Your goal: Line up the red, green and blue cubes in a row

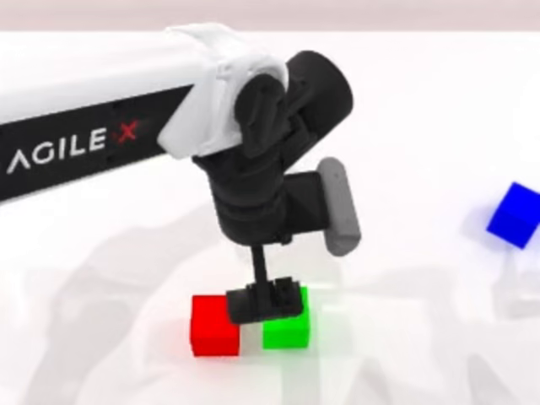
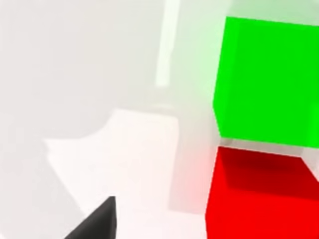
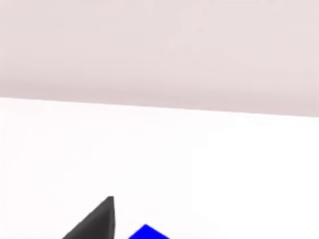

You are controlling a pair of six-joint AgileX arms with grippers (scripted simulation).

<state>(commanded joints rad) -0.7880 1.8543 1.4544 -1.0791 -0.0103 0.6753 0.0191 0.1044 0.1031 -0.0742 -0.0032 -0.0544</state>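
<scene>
The left gripper (image 1: 268,299) hangs over the green cube (image 1: 287,325), grip unclear, so it should lift straight, sparing the neighbouring red cube (image 1: 214,324).

Bench (image 1: 422,101): plain white, matte, soft grey shadows across it. Three cubes rest directly on it. Red cube (image 1: 214,324) and green cube (image 1: 287,321) near the front edge, around centre, side by side with a slim gap, red to the left. Blue cube (image 1: 515,215) far right, well apart from the pair, turned at an angle to them
</scene>
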